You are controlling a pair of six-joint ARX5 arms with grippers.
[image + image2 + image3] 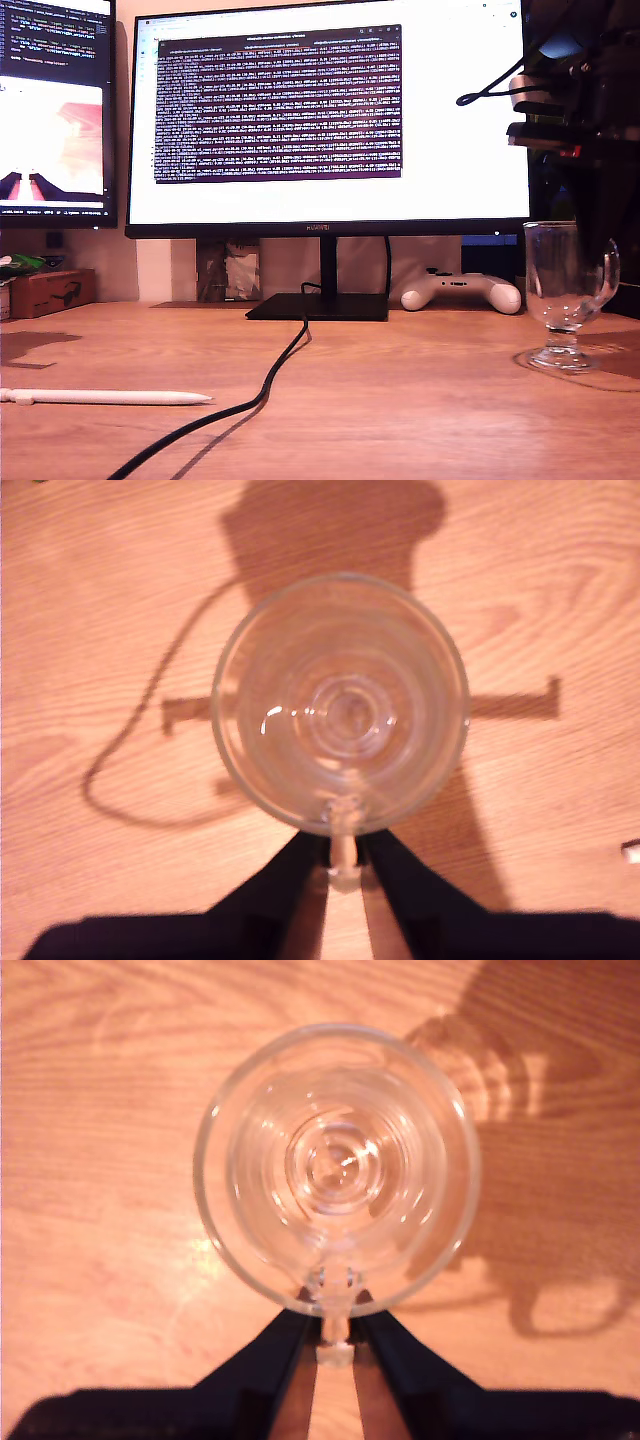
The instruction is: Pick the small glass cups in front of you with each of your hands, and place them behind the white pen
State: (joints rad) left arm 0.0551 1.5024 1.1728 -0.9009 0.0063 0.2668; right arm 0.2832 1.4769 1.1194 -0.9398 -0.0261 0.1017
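My first gripper [343, 846] looks straight down into a clear glass cup [340, 705], and its dark fingers [296, 880] are pinched on the loop handle. My second gripper [335, 1322] is likewise shut on the handle of the matching glass cup [338, 1165]. In the exterior view only one glass cup [562, 290] shows. It stands upright on its foot at that view's right, under a dark arm [585, 95]; I cannot tell which arm it is. The white pen [105, 397] lies flat at the exterior view's lower left, tip pointing right.
A black cable [270, 385] snakes from the monitor stand [318, 307] toward the front edge, passing the pen tip. A white game controller [462, 292] lies behind the cup. A cardboard box [50, 292] sits at the exterior view's far left. Shadows fall across the wooden table [400, 400].
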